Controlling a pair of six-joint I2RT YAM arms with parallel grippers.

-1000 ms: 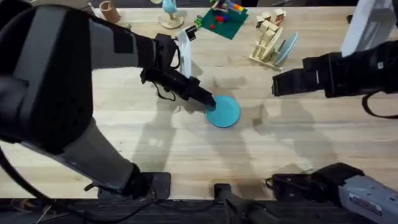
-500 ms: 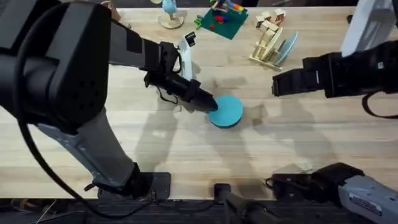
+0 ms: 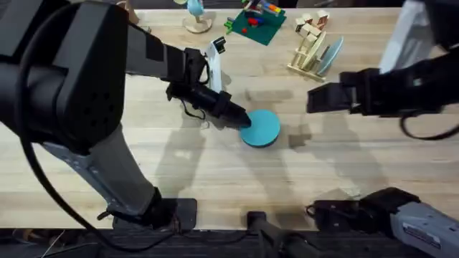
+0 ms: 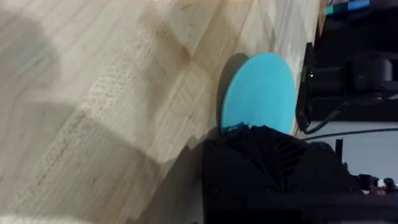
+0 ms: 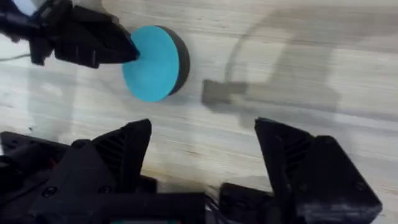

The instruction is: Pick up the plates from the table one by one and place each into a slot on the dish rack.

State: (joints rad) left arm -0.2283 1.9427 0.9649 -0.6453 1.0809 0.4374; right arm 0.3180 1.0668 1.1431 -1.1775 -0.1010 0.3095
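The left gripper (image 3: pixel 240 120) is clamped on the edge of the turquoise plate (image 3: pixel 261 127) mid-table (image 3: pixel 215 165) — fingertips mostly hidden. Right gripper (image 5: pixel 202 146) hangs wide open nearby. Dish rack (image 3: pixel 310 50) sits far back, a paler blue plate (image 3: pixel 331 53) half hidden in it.

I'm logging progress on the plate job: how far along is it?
Looks done: one pale blue plate already stands in the dish rack. In hand: the left tool grips the turquoise plate's edge, low over the table. Left: carrying it to a slot. The right tool hangs open.
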